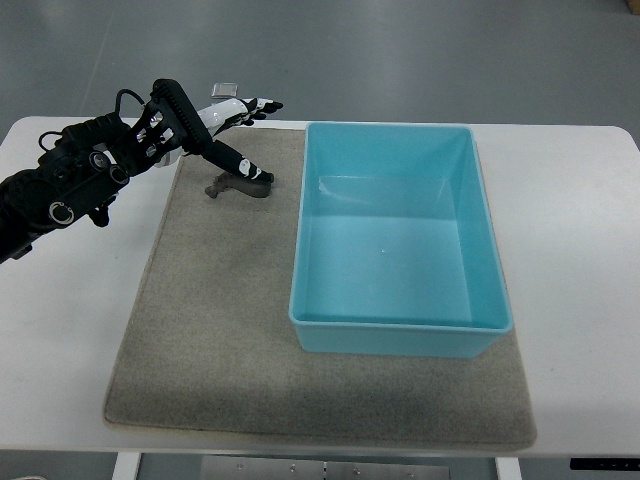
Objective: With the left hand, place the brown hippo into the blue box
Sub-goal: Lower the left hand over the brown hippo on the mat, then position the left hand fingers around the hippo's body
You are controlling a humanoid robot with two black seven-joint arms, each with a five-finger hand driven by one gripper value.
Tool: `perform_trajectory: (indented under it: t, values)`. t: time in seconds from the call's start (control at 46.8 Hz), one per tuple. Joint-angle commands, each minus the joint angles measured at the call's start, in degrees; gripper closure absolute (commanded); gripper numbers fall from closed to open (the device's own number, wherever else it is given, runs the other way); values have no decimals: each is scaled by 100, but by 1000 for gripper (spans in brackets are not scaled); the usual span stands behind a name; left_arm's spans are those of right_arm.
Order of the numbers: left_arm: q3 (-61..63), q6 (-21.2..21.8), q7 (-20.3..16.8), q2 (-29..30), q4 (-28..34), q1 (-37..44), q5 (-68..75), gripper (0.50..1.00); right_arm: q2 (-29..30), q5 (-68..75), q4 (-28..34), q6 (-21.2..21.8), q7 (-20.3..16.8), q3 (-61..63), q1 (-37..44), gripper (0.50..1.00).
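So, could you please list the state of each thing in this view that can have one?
Brown hippo: lying on the mat, outside the box, not lifted.
Blue box: open-topped, upright, nothing inside.
Left hand: fingers extended, over the hippo, holding nothing.
Grey mat: flat on the white table, under the box.

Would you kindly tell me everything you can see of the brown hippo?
The brown hippo is a small dark brown toy figure lying on the grey mat, left of the blue box and outside it. The left hand reaches over it, its dark fingers at its top; whether they grip it is unclear. Finer details are too small to tell.
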Motion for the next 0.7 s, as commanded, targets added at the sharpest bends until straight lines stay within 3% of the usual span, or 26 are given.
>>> perform_trajectory:
  t: [0.0,0.385,0.684]
  values:
    - [-6,8,1,20,-50,-34,631,501,0,0,0,5,0,-2,3,564]
    - [12,-35,-34,55,-94,-148,2249,504,0,0,0,5,0,-2,-5,564]
    - [337,-281,-43,169,-102,-350,2311,504,0,0,0,-4,0,6,3,564]
